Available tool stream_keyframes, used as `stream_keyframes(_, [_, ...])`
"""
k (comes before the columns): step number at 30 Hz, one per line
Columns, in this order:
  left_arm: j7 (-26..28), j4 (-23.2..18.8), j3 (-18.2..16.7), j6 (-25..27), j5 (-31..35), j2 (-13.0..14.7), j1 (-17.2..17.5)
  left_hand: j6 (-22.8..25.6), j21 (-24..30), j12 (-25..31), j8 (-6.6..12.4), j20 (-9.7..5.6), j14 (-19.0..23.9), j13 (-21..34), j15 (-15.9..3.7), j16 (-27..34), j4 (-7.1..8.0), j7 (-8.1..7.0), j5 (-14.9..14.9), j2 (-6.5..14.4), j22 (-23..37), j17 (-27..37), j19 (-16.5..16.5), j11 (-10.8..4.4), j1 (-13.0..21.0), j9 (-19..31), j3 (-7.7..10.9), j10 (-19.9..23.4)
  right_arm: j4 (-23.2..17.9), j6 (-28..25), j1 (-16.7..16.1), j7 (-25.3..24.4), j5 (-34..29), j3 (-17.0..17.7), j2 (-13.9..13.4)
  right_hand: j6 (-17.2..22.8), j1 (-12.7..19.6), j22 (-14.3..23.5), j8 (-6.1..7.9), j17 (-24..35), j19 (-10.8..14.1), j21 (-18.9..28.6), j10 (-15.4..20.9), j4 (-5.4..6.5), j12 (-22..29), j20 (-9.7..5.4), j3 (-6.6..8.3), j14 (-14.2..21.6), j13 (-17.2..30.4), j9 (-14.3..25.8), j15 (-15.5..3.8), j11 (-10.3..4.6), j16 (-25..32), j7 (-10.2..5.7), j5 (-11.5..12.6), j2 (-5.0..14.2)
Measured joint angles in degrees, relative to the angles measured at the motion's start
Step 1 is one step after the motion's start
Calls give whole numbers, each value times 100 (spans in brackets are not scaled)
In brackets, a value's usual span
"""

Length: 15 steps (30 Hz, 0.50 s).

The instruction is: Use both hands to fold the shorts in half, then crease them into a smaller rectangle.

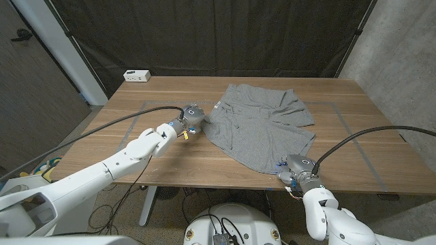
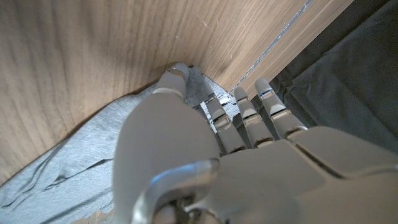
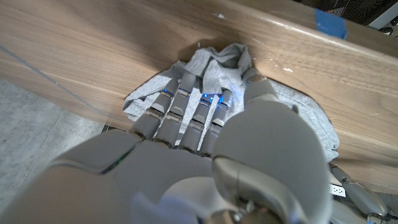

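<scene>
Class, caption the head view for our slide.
Both hands, left and right, grip opposite edges of grey shorts.

1. Bare wooden table [image 1: 170, 102] lies open left of the grey shorts [image 1: 262, 122].
2. A white box [image 1: 137, 75] sits at the far left corner.
3. Right of the shorts, tabletop is open.

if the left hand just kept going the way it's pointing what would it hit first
The grey shorts. The left hand points toward the table's right side, and its fingers are already at the fabric's edge; contact isn't clear.
</scene>
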Motion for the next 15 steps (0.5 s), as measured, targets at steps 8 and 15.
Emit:
stream_keyframes(8, [221, 74, 22, -22, -34, -12, -27, 1146, 87, 160, 132, -93, 551, 168, -47, 4, 100, 102, -98, 154, -26, 27, 112, 100, 50, -23, -27, 1325, 219, 288, -183, -389, 78, 170, 34, 1511, 494, 30, 232, 547, 168, 176, 1207, 20, 832, -10, 20, 616, 355, 46, -64, 62, 423, 232, -205, 493])
stream_keyframes(15, [236, 47, 30, 87, -16, 4, -29, 1310, 86, 195, 188, -94, 571, 168, -28, 4, 123, 138, -101, 187, -26, 27, 111, 126, 74, -18, -50, 1431, 355, 451, -338, -648, 2, 292, 89, 1601, 575, 68, 241, 646, 168, 198, 1259, 32, 938, -10, 33, 634, 451, 91, -64, 59, 428, 262, -254, 573])
